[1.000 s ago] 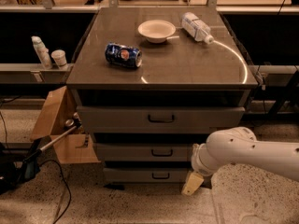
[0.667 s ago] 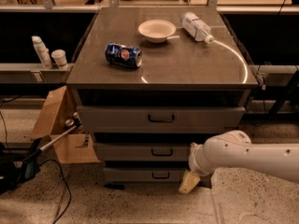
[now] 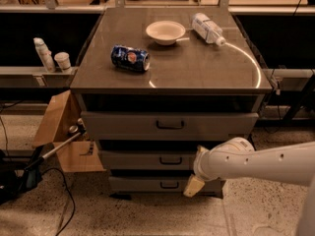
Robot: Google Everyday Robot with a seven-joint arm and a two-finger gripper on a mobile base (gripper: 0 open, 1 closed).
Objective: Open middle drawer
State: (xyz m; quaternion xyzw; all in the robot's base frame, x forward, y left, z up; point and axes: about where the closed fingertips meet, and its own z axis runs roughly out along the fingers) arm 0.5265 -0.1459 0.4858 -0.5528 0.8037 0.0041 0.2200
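The middle drawer (image 3: 147, 160) is a grey flat front with a small dark bar handle (image 3: 171, 160), between a wider top drawer (image 3: 123, 125) and a narrower bottom drawer (image 3: 142, 184). All three look closed. My white arm (image 3: 261, 162) reaches in from the right. My gripper (image 3: 193, 185) is low in front of the drawers, at the right end of the middle and bottom fronts, right of and below the middle handle. It does not touch the handle.
On the cabinet top (image 3: 197, 68) lie a blue can (image 3: 130, 58), a white bowl (image 3: 165, 32) and a clear bottle (image 3: 207, 28). A cardboard box (image 3: 61, 134) and a long-handled tool (image 3: 54, 149) stand at the left. Cables (image 3: 59, 195) run on the floor.
My arm and gripper have moved left and a little down, closer to the drawer fronts. The drawers have not moved.
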